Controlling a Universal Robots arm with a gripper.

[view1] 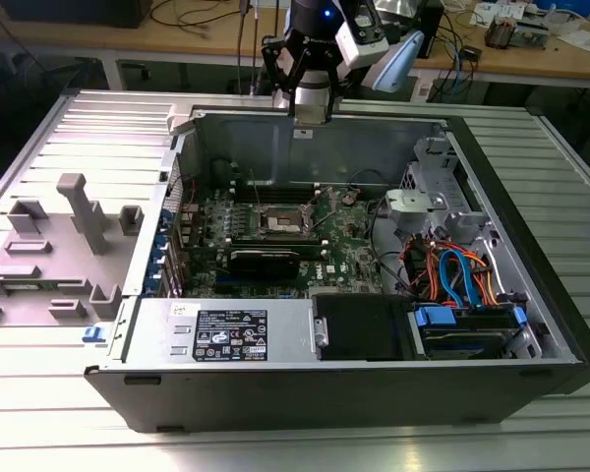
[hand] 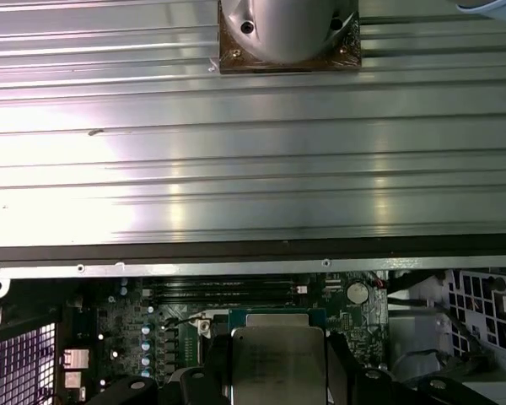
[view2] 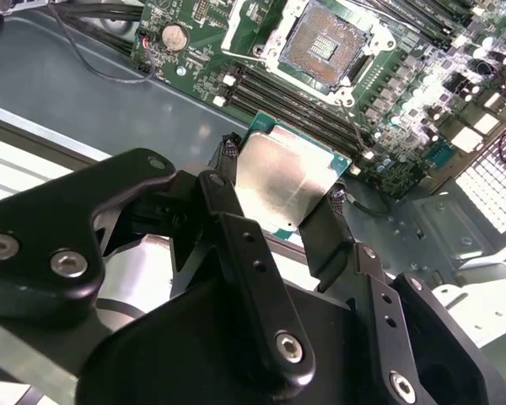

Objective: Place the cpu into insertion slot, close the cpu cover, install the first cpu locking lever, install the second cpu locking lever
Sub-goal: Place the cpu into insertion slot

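Note:
My gripper (view1: 310, 106) hangs over the back wall of the open computer case (view1: 305, 152), shut on the cpu (view2: 282, 179), a small square chip with a dull silver top. Both wrist views show the chip (hand: 278, 364) pinched at two opposite edges by the black fingers (view2: 336, 211). The insertion slot (view2: 325, 42) lies uncovered on the green board, its dark pin field exposed inside a silver rim; it sits mid-board in the exterior view (view1: 283, 224), below and in front of the gripper. I cannot tell the cpu cover or the locking levers apart from the rim.
Long black memory slots (view2: 295, 101) run between the held chip and the socket, with a coin cell (view2: 174, 35) nearby. A black fan shroud (view1: 359, 324), a silver power supply (view1: 216, 332) and a cabled drive cage (view1: 462, 280) stand in the case. Grey fixtures (view1: 79, 211) stand outside it.

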